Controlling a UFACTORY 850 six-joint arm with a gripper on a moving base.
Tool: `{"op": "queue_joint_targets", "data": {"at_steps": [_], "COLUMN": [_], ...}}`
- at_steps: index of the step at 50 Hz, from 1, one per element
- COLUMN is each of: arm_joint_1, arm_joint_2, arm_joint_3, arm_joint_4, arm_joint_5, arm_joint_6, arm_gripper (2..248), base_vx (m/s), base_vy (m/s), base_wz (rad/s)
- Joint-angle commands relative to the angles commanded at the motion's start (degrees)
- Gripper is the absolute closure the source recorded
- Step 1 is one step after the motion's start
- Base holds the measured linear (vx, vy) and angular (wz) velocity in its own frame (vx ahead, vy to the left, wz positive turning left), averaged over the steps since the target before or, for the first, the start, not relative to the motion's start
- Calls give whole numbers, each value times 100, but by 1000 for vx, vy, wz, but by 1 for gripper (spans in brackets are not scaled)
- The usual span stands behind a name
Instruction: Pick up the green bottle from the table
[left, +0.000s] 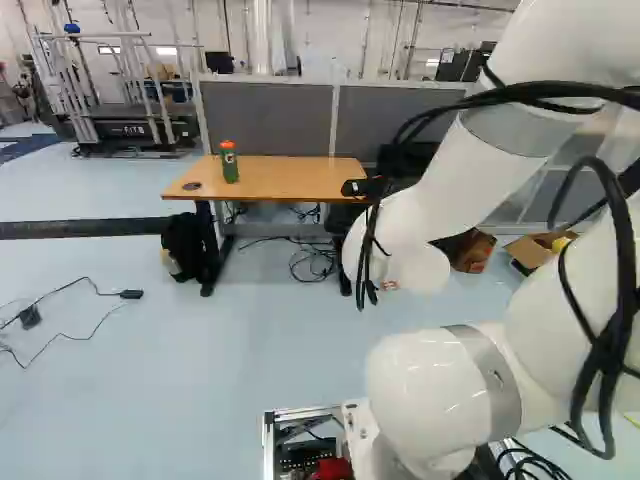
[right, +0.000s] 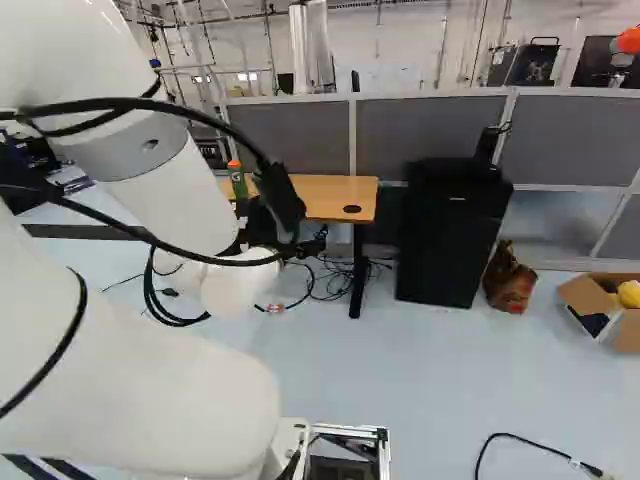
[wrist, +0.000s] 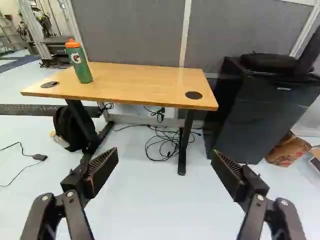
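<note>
Grey partition panels (right: 425, 140) in pale frames stand behind the surface (wrist: 145, 82), which has a light orange-brown wooden top and dark legs. Just beside it, at its right end in the right base view, is a tall black cabinet (right: 452, 240) with a dark object on top. Farther out from that same end are an open brown cardboard box (right: 585, 295) and, nearer, a crumpled brown bag (right: 508, 280), both on the floor. A black backpack (wrist: 71, 127) sits on the floor by the leg at the surface's opposite end, and loose black cables (wrist: 162, 142) coil beneath the top.

The black hand (right: 265, 228) is on the near side of the surface, its two fingers spread wide, ribbed pads facing each other well apart, with nothing in its hold. The green bottle (wrist: 80, 65) stands upright on the surface, toward its left end in the left base view, near a round dark grommet (wrist: 49, 84). It is slim, with a bright orange cap and a white mark bearing some orange on its side. It lies ahead of the hand and off to one side, outside the line of the gap between the fingers, well apart from both.
</note>
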Motion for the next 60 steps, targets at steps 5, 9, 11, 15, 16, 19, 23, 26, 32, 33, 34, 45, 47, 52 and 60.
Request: {"op": "queue_joint_targets", "data": {"at_steps": [5,9,11,15,16,19,23,26,32,33,34,45,47,52,60], "arm_joint_1": [0,0,0,0,0,0,0,0,0,0,0,0,0,0,0], "arm_joint_2": [0,0,0,0,0,0,0,0,0,0,0,0,0,0,0], "arm_joint_3": [0,0,0,0,0,0,0,0,0,0,0,0,0,0,0], "arm_joint_4": [0,0,0,0,0,0,0,0,0,0,0,0,0,0,0], "arm_joint_5": [0,0,0,0,0,0,0,0,0,0,0,0,0,0,0], "arm_joint_6": [0,0,0,0,0,0,0,0,0,0,0,0,0,0,0], "arm_gripper": [3,3,3,3,3,3,3,3,3,3,3,3,3,3,3], "base_vx": [48,109,145,147,151,170,169,173,178,201,170,183,180,163,137], "base_vy": [-2,5,4,-4,2,5,-1,-2,1,0,0,-1,8,20,36], "base_wz": [-17,-8,-14,-16,-17,-11,-18,-15,-18,-16,-19,-19,-2,74,158]}}
